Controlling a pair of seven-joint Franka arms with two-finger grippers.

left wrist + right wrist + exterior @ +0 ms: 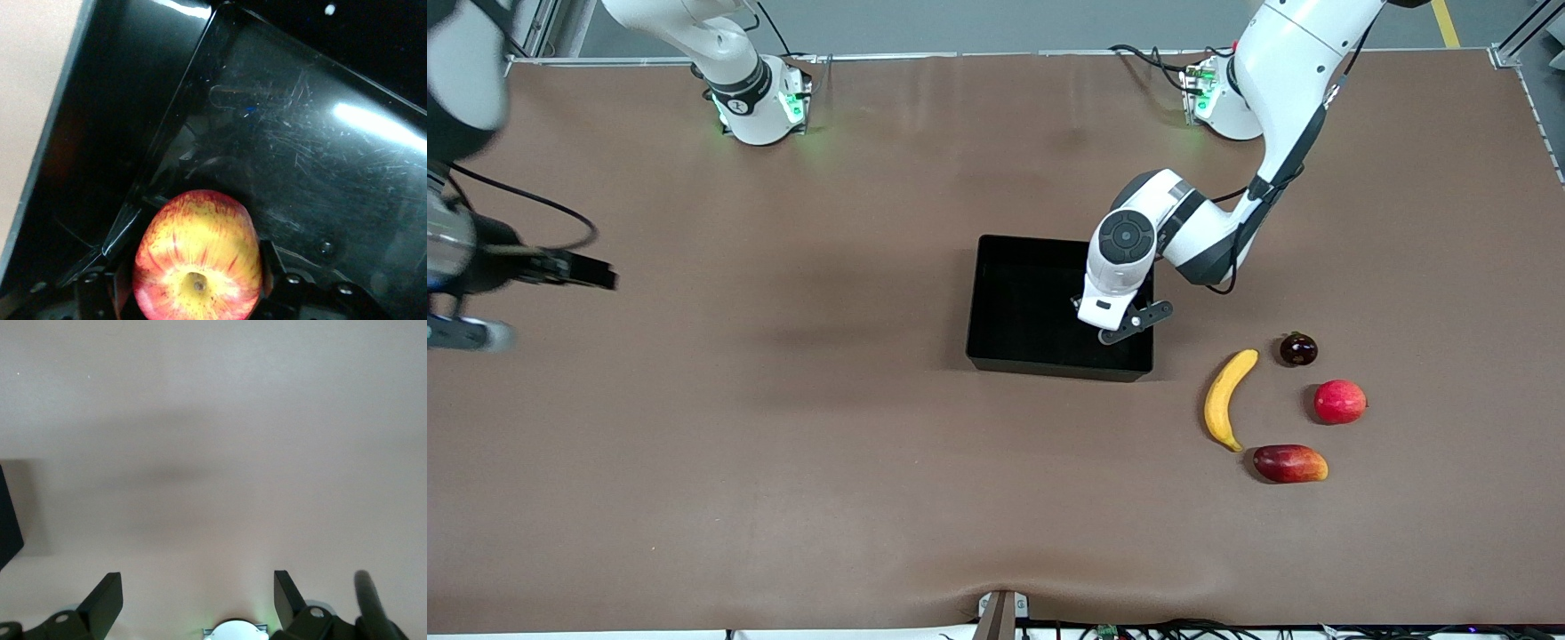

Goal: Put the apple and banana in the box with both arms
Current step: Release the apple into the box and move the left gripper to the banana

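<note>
Brown table [783, 444], black box [1014, 302] mid-table. Left gripper [197, 290] over box corner twd left arm's end, pinching apple [197, 260]. Lower w/ care, let go inside walls, lift straight up. Right gripper [198, 600] spread, moves over bare table at right arm's end. Banana [1225, 398] nr box, twd left arm's end.

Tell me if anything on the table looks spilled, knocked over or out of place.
Nothing stands out. The left pincer holds the apple over the box; the banana and three other fruits lie intact toward the left arm's end. The right pincer moves, open, over bare table.
</note>
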